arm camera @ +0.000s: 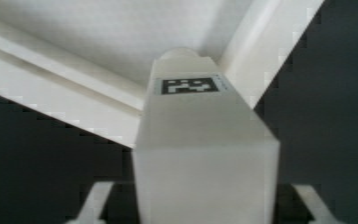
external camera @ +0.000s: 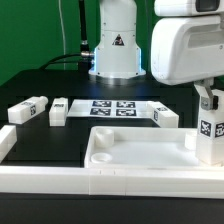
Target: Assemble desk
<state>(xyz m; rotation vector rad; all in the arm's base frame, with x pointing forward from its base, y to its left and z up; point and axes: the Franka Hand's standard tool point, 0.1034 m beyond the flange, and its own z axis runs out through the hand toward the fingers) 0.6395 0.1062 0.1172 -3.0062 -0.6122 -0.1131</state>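
The white tabletop [external camera: 100, 152] lies tray-side up at the front. One white leg [external camera: 208, 132] stands upright at its corner on the exterior view's right, tag facing out. My gripper [external camera: 206, 100] is right above it, around its top end. In the wrist view the leg [arm camera: 197, 130] fills the middle, over the tabletop's rim [arm camera: 60, 75]. My gripper [arm camera: 204, 204] straddles it, and it is closed on the leg. Three more legs lie behind: two on the left [external camera: 28, 108] [external camera: 59, 110], one on the right [external camera: 165, 115].
The marker board [external camera: 113, 106] lies flat at the back in front of the arm's base [external camera: 115, 55]. Long white border rails run along the front [external camera: 60, 182] and the left edge [external camera: 7, 142]. The table is black.
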